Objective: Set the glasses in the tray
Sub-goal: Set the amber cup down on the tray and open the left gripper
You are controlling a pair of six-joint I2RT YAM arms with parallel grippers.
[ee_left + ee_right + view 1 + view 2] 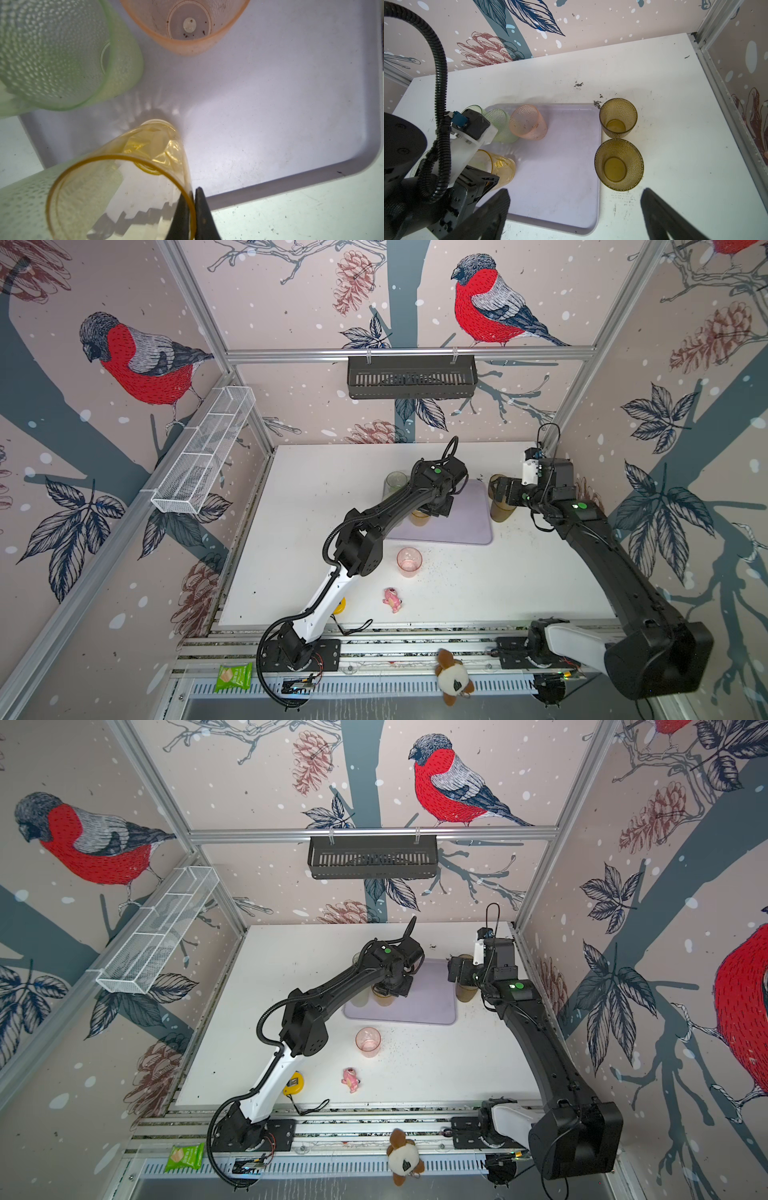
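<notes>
Tray shows in both top views, left gripper over it. Left wrist: jaws pinch the amber glass by its rim wall, inside the tray; thin, light, slick plastic, I judge. Right wrist: right gripper gapes by two brown glasses beside the tray; I'd grip a rim.

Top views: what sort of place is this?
Probably a robot test cell, not a home: aluminium frame with bird wallpaper, left arm and right arm bolted to a front rail.
</notes>
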